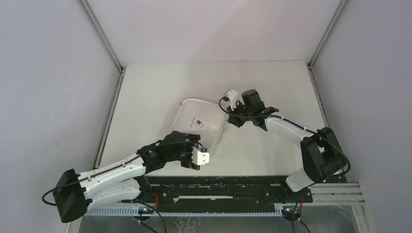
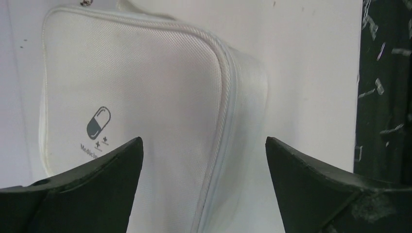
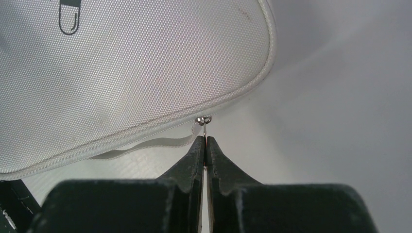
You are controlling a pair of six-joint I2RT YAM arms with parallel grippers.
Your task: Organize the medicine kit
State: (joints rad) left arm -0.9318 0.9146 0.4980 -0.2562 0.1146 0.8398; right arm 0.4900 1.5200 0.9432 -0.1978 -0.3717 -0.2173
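We see the medicine kit (image 1: 201, 124) lying flat on the pale surface (image 1: 160, 87), about at its middle. It is a soft white case of finely woven fabric, close to square with rounded corners. A corded piping (image 3: 233, 94) runs round the top edge, and a pale zip (image 2: 228, 121) runs just under it along the side wall. The lid is down and faces up, showing a small grey pill logo (image 2: 98, 123) with tiny lettering beneath. Being nearly square, the kit gives us no clear long axis. It sits askew, with its sides turned at a slant to the edges of the surface. At the kit's far right corner a small metal zip pull (image 3: 206, 121) sticks out from the seam. The right gripper (image 3: 206, 138) has its dark jaws pressed together on this pull, pinching its thin tab. At the kit's near edge hangs the left gripper (image 2: 203, 139). Its jaws are spread wide, with the logo side of the lid and the zipped edge showing between them. We cannot tell whether they touch the fabric.
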